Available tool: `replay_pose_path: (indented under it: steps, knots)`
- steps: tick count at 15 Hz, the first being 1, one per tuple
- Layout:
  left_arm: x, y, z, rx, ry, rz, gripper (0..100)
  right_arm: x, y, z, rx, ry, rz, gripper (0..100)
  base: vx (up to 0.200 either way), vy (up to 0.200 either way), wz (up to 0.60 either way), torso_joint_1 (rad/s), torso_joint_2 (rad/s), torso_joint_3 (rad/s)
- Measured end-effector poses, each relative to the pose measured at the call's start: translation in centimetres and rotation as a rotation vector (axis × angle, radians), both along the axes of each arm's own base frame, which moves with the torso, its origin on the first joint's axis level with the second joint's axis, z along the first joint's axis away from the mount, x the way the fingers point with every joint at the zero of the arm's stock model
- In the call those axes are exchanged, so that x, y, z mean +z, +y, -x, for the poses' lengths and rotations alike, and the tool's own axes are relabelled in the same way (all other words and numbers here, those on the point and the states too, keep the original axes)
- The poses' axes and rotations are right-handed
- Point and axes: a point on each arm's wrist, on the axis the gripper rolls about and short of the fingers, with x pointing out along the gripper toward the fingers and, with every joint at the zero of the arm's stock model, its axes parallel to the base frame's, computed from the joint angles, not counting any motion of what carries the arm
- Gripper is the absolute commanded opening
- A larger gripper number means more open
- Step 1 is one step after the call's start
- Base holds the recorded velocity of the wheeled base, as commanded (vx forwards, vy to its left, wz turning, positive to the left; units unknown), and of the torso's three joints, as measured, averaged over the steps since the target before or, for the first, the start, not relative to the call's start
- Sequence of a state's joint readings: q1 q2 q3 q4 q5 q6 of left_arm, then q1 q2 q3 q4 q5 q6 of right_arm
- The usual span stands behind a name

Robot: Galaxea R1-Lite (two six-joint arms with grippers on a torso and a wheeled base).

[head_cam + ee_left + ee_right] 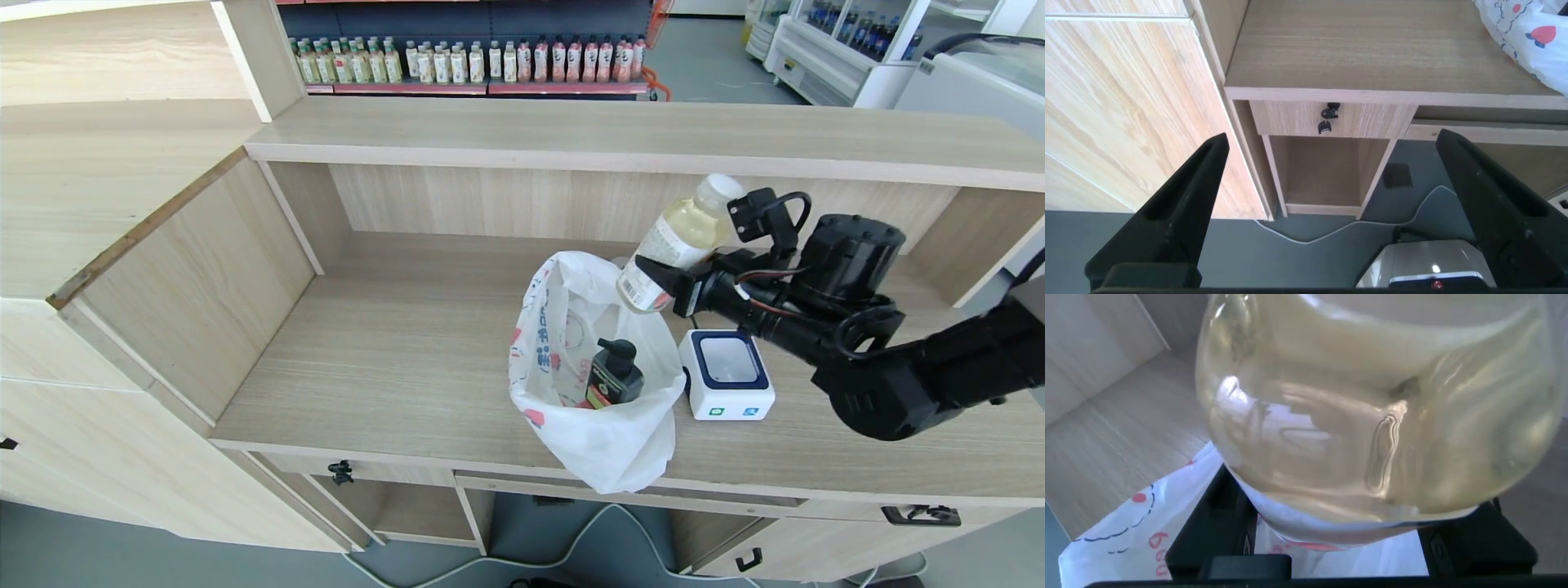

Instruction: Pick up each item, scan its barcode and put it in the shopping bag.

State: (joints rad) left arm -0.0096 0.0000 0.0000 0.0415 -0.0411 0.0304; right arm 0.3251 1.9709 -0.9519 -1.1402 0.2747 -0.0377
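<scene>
Right fingers pinching the bottle, left fingers spread. Bottle hangs at the bag's 1 o'clock, so I'd centre it over the opening before letting go.

The head view looks down and forward over the pale wooden counter and the white printed plastic shopping bag. The left wrist view sits low before the counter's front edge, catching the bag's corner. The right wrist view presses close against the clear bottle of pale yellow liquid, above the bag.
</scene>
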Motion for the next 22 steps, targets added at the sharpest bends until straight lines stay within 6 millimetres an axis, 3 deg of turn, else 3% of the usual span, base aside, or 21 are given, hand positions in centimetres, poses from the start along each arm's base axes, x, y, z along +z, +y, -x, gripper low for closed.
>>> replay_pose_path:
  steps: [4, 7, 15, 22]
  knots:
    - [0.0, 0.0, 0.0, 0.0, 0.0, 0.0, 100, -3.8, 1.1, -1.9, 0.052, 0.034, 0.031, 0, 0.0, 0.0, 0.0, 0.0, 0.0, 0.0]
    - [0.0, 0.0, 0.0, 0.001, 0.0, 0.0, 100, -5.5, 1.5, -3.3, 0.051, 0.049, 0.043, 0, 0.0, 0.0, 0.0, 0.0, 0.0, 0.0]
    - [0.0, 0.0, 0.0, 0.0, 0.0, 0.0, 100, -9.0, 2.5, -6.0, 0.092, 0.036, 0.082, 0, 0.0, 0.0, 0.0, 0.0, 0.0, 0.0]
    - [0.0, 0.0, 0.0, 0.0, 0.0, 0.0, 100, -10.6, 2.7, -7.0, 0.129, 0.027, 0.113, 0, 0.0, 0.0, 0.0, 0.0, 0.0, 0.0]
